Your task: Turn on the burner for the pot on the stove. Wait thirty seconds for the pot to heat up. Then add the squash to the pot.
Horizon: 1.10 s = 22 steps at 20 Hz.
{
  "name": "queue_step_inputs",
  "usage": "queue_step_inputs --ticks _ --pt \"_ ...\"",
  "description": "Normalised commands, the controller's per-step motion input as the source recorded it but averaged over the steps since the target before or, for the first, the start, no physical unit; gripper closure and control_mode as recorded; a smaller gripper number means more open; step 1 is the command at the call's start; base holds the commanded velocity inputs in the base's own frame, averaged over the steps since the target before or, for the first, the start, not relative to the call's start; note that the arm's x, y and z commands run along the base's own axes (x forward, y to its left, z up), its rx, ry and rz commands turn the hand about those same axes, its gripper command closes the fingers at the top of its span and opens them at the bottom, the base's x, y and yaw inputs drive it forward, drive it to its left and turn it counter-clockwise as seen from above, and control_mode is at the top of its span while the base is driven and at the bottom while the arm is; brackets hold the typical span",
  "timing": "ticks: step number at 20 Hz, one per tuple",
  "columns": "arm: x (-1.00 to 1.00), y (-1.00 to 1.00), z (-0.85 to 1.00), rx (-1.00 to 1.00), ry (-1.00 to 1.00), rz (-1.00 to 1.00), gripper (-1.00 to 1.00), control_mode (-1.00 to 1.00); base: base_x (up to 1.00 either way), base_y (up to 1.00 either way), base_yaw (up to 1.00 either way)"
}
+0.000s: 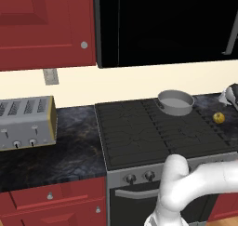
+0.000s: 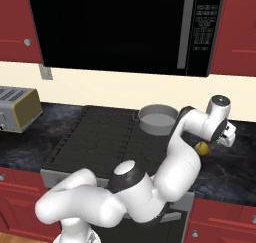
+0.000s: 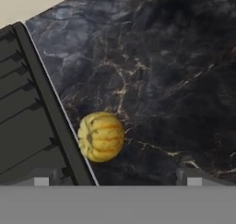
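The end effector [image 3: 117, 181] hangs above the dark marble tabletop [image 3: 175, 80] to the right of the stove [image 3: 27, 117], its two fingertips [image 3: 193, 179] spread wide with nothing between them. Directly below it, slightly toward the stove side, the squash [image 3: 101, 136] lies on the tabletop: a small ribbed yellow ball, just beside the stove's edge and not touching either fingertip. In the right base view the end effector [image 2: 229, 135] sits at the end of the bent white arm, with the squash [image 2: 201, 148] close below and beside it. Farther off, on the stove's rear right burner, stands the pot [image 2: 158, 119], upright and showing a pale inside, apart from the squash. Beyond that stretches the rest of the stove [image 1: 153, 132] with its black grates, and the knobs [image 1: 139, 176] on its grey front. Farthest away, on the tabletop at the stove's other side, stands a silver toaster [image 1: 27, 122]. A black microwave [image 2: 120, 27] hangs above the stove.
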Motion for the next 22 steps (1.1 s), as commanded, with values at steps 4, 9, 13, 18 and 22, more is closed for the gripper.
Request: queue_step_inputs --ticks 4,9,13,18,22 --pt "0.01 0.03 -0.23 0.01 0.07 0.09 -1.0 -1.0 0.0 0.0 0.0" --pt "0.09 0.0 -0.22 0.11 0.03 0.18 -1.0 -1.0 0.0 0.0 0.0" --pt "0.18 0.07 -0.45 0.04 0.0 0.17 -1.0 -1.0 0.0 0.0 0.0" --pt "0.29 0.0 -0.26 0.0 0.0 0.12 -1.0 -1.0 0.0 0.0 0.0" --pt "0.25 0.0 -0.26 0.0 0.0 0.09 -1.0 -1.0 0.0 0.0 0.0"
